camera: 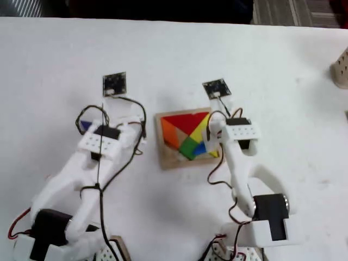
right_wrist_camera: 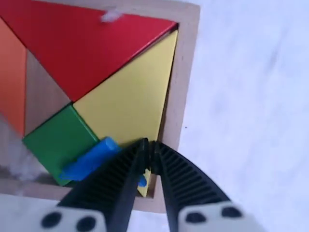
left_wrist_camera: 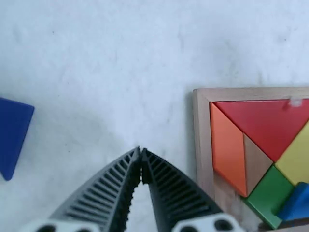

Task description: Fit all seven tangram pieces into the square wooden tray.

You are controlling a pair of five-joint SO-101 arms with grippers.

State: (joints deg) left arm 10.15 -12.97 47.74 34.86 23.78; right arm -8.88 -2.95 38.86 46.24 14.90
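Wooden tray: square, centre of the high view, on the white desk between the two arms.

Contents, flat:
- red triangle along the far rim
- yellow triangle along the right rim
- orange piece along the left rim
- green square toward the near edge

A bare wooden triangle shows between the orange, red and green. I cannot tell whether it is the tray floor or an unpainted piece. The tray's lower left corner in the high view is unfilled.

Blue piece: in the tray but not seated. It is tilted, with one end riding up over the green and yellow. Judged to need pressing or turning before it drops in.

Blue triangle: loose on the desk at left centre of the high view, well apart from the tray and beside the left arm.

Right fingers: closed tip to tip, with nothing visibly held. They are over the tray's right near corner, just beside the raised blue piece. Closed tips make a narrow pusher, so this placement probably serves to nudge that piece flat.

Left fingers: closed and empty, above bare desk between the blue triangle and the tray's left rim. They would have to open to pick up the triangle.

Status: task unfinished, with one piece outside the tray and one unseated.
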